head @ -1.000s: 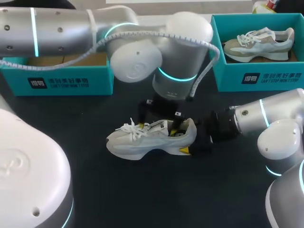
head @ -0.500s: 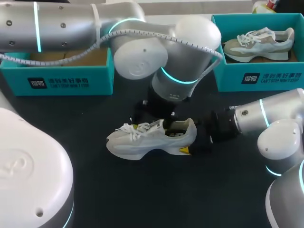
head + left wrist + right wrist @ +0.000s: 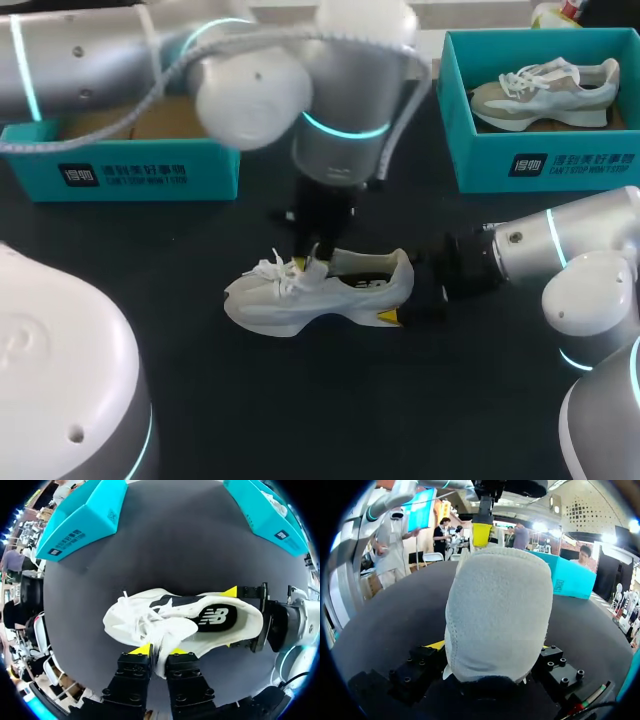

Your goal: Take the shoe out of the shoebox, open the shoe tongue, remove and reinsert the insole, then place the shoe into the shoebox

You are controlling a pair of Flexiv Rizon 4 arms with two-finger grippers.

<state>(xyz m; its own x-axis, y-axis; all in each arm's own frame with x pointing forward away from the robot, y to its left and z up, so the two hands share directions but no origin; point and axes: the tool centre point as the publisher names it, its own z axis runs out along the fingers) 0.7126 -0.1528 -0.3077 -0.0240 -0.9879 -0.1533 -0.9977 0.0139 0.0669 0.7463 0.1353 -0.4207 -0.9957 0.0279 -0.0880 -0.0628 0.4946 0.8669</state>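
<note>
The left box [image 3: 210, 170] is bearing a white-printed label [image 3: 78, 173]. The left gripper [image 3: 159, 651] is pinching the tongue [image 3: 172, 630] of the white shoe [image 3: 310, 297] on the table [image 3: 400, 410]; its black insole [image 3: 215, 618] is showing a white logo. The right gripper [image 3: 490, 646] is clamping the heel [image 3: 497, 610].

a dark table [image 3: 330, 400] carries a teal box [image 3: 545, 165] at its far right, open on top, with white print on its front wall. in it a grey and white sneaker [image 3: 545, 92] lies lengthwise, toe towards the table's middle, heel towards the right edge
</note>
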